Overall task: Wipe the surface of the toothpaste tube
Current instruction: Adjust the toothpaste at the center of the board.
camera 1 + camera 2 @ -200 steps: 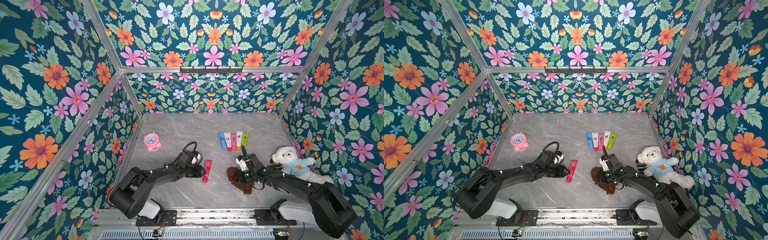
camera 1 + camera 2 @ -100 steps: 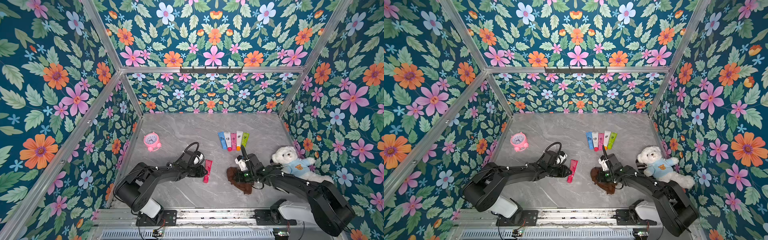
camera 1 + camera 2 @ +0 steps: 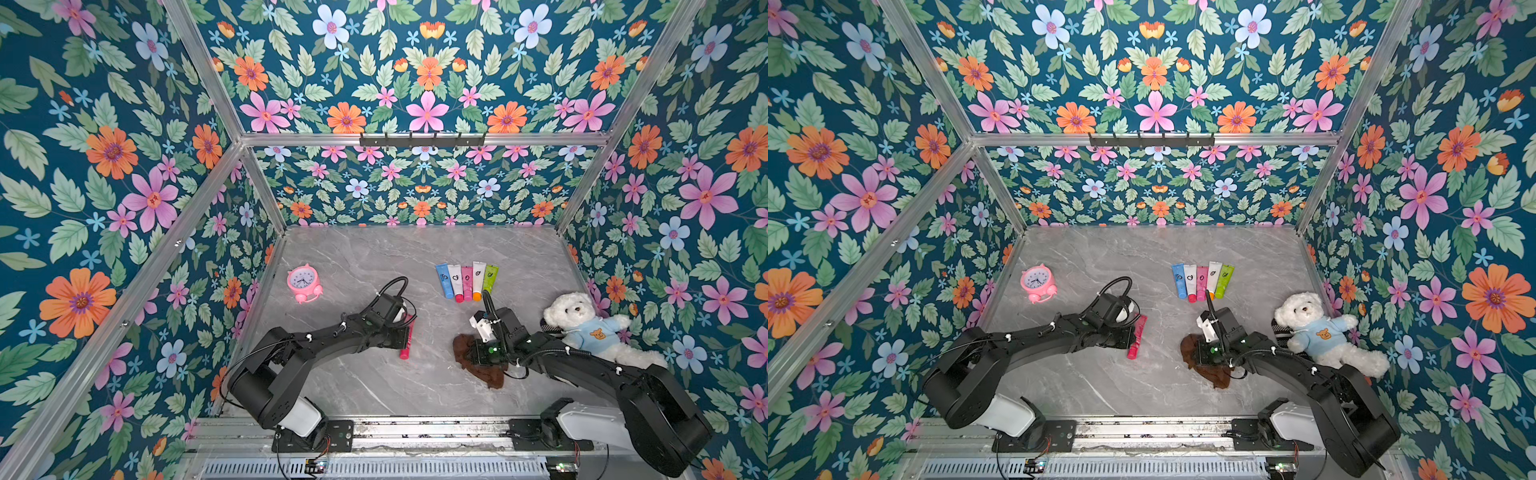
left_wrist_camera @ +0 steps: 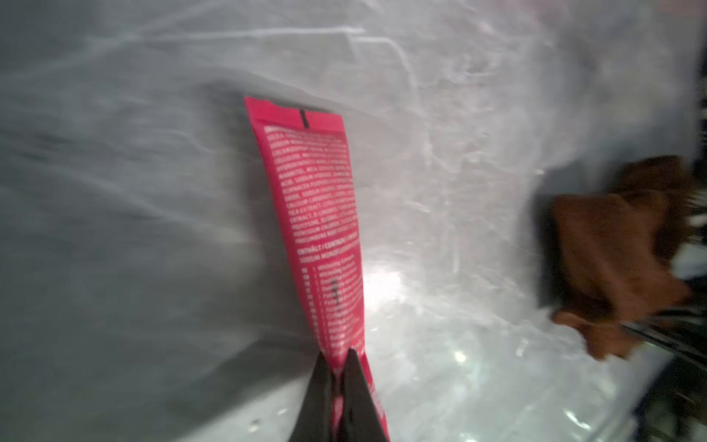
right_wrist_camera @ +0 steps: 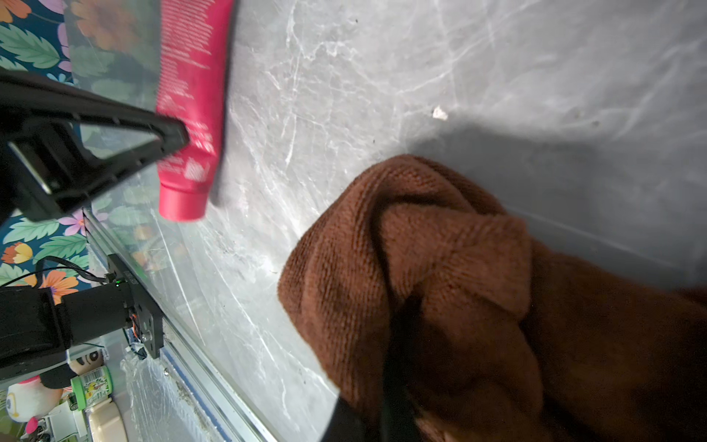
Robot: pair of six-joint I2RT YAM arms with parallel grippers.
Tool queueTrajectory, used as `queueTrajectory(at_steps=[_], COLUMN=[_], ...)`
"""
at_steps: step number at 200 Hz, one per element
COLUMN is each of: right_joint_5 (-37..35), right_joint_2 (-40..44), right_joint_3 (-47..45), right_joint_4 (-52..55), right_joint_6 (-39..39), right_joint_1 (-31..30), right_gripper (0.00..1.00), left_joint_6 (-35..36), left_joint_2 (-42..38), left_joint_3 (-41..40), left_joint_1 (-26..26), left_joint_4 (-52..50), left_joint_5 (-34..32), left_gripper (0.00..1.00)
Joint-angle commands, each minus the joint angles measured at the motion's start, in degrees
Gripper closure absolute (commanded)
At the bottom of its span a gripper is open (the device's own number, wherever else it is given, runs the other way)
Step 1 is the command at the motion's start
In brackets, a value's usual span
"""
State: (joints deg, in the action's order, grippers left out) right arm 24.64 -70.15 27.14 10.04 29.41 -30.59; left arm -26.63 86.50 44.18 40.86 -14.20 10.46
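Left gripper is clenched on the magenta plastic toothpaste tube, pinching it close to the cap end. The tube sits left of centre on the near half of the grey marble-patterned tabletop. Right gripper is clamped on the crumpled brown terry cloth, just right of the tube, with a bare strip of marble between them. There's open room far of both arms, up to the row of five coloured tubes. The pink round alarm clock is by the left edge and the white plush teddy bear is against the right edge, beside the right arm. The metal base rail runs along the near edge. Floral-papered walls close in three sides.
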Motion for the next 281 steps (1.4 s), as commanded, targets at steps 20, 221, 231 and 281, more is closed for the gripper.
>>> queueTrajectory(at_steps=[20,221,231,281], right_joint_5=[-0.26,-0.21,-0.14,0.32], right_joint_2=[0.54,0.98,0.75,0.87], right_joint_3=[-0.11,0.11,0.20,0.46], right_joint_4=[0.42,2.14,1.95,1.83], right_joint_6=[-0.60,-1.20,-1.20,-1.20], right_joint_1=[-0.03,0.07,0.00,0.02], right_gripper=[1.00,1.00,1.00,1.00], left_joint_6=[5.09,2.24,2.28,-0.30], left_joint_2=[0.51,10.52,8.89,-0.72], left_joint_3=[8.81,13.90,13.20,8.82], left_joint_1=[-0.11,12.34,12.51,11.90], left_joint_4=[-28.07,-18.88,-17.50,-12.46], left_joint_5=[-24.47,-26.19,-25.23,-28.80], left_gripper=[1.00,0.65,0.64,0.62])
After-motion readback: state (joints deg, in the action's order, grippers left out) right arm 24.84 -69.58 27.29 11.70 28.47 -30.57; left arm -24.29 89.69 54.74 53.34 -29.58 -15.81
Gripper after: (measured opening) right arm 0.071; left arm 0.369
